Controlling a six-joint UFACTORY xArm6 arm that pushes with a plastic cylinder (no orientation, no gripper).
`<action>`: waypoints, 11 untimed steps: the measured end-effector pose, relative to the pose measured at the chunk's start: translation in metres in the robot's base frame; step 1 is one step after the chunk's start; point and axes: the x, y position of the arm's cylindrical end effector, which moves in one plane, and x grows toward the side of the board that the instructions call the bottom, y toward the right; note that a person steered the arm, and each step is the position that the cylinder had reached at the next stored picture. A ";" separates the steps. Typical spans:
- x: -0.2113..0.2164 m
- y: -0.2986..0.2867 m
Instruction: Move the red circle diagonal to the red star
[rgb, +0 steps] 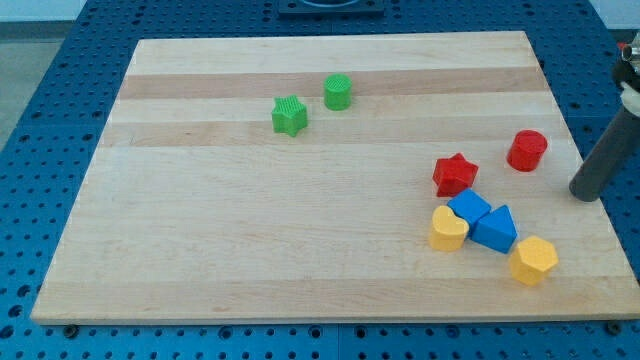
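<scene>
The red circle (526, 150) stands near the board's right edge. The red star (455, 174) lies to its left and a little lower, apart from it. My tip (584, 192) is at the view's right, to the right of and below the red circle, not touching any block.
A blue cube (468, 208), a blue triangle (496, 229), a yellow heart (448, 229) and a yellow hexagon (533, 260) cluster just below the red star. A green star (289, 115) and a green circle (338, 92) sit at the upper middle. The wooden board (250, 240) ends close to my tip's right.
</scene>
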 end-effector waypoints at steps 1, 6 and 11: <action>-0.001 0.000; -0.038 -0.077; -0.076 -0.009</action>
